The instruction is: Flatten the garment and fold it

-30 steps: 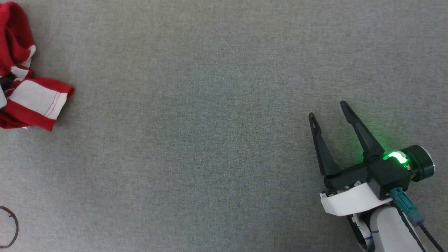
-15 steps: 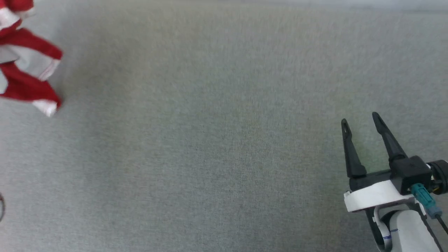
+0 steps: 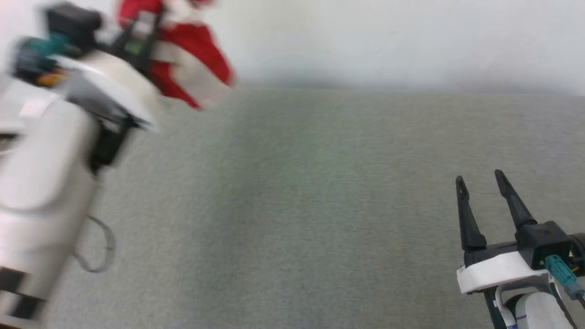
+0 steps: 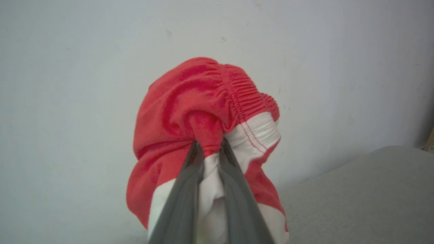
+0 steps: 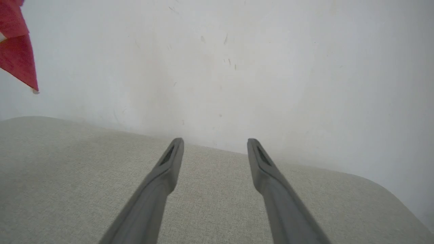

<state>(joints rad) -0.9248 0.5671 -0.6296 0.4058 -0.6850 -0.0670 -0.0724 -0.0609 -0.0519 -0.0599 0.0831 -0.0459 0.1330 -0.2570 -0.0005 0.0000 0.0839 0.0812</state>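
The garment, red shorts with white stripes and a gathered waistband, hangs bunched in the air in front of a pale wall. My left gripper is shut on a red fold of it. In the head view the same garment is at the top left, blurred, beyond my left gripper and pale forearm. A red corner of the garment shows at the right wrist view's upper left. My right gripper stands open over the grey surface at the lower right, nothing between its fingers.
A grey fabric-covered surface spreads below both arms. Its far edge meets a pale wall. In the right wrist view the surface's rounded corner lies to the right.
The head camera has tilted up, bringing the wall into view. My left arm has risen into the picture with the garment lifted off the surface. The right gripper stays open.
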